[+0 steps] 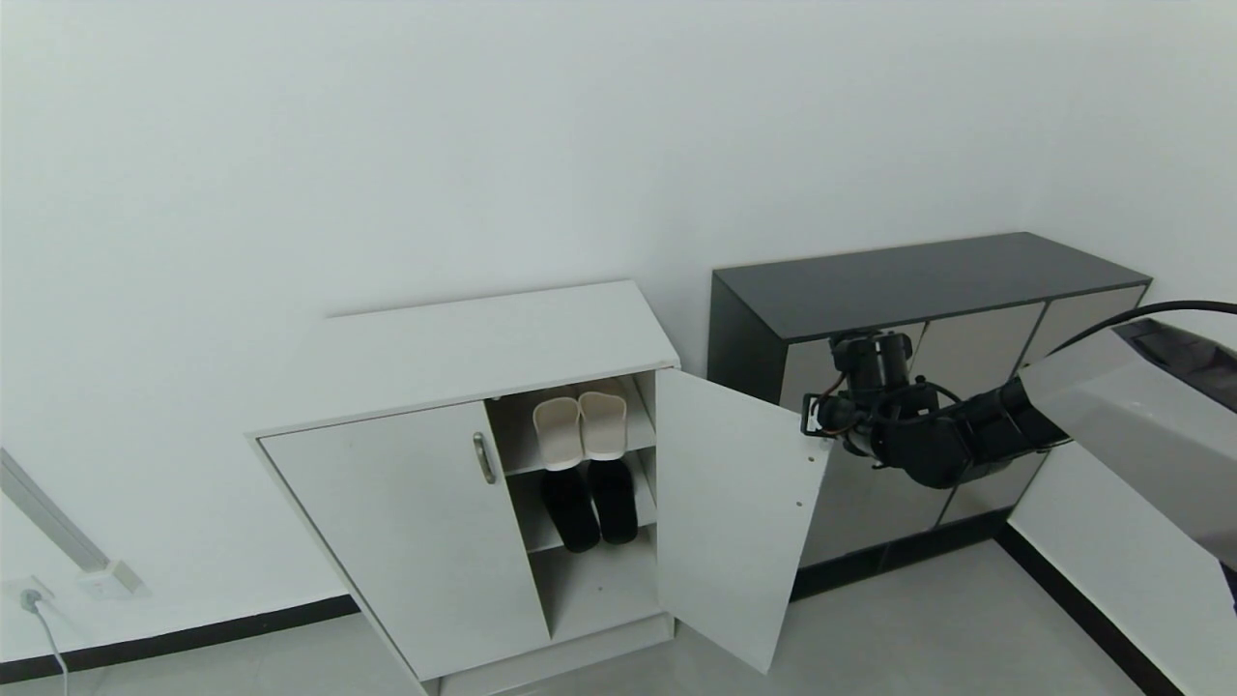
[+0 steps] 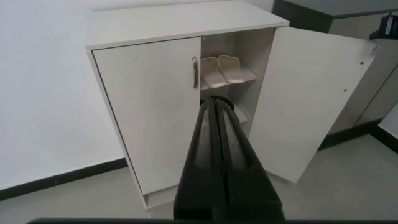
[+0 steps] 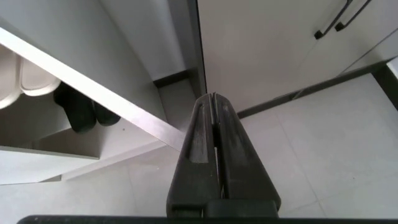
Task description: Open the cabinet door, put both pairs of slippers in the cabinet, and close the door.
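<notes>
Already loaded, the white cabinet [image 1: 503, 338] holds both pairs: the beige slippers [image 1: 580, 425] on the upper shelf and the black slippers [image 1: 589, 503] on the shelf below, toes pointing in. Judging by that, only the closing remains. The open door [image 1: 734, 503] is hinged at the cabinet's right side. It stands out toward the robot with its inner face showing and its long axis upright. The right gripper [image 1: 810, 418] sits high up at the door's free edge, on the outer-face side, with the dark cabinet [image 1: 918, 275] behind it. Whether it touches the edge cannot be told. In the right wrist view its fingers [image 3: 202, 124] are pressed together with nothing between them. The door therefore lies to the robot's left of this gripper, so a push that way should swing it toward the closed left door [image 1: 416, 532]. The left gripper [image 2: 214, 106], also closed and empty, points at the cabinet front from well apart. That leaves the right arm much the nearer.
</notes>
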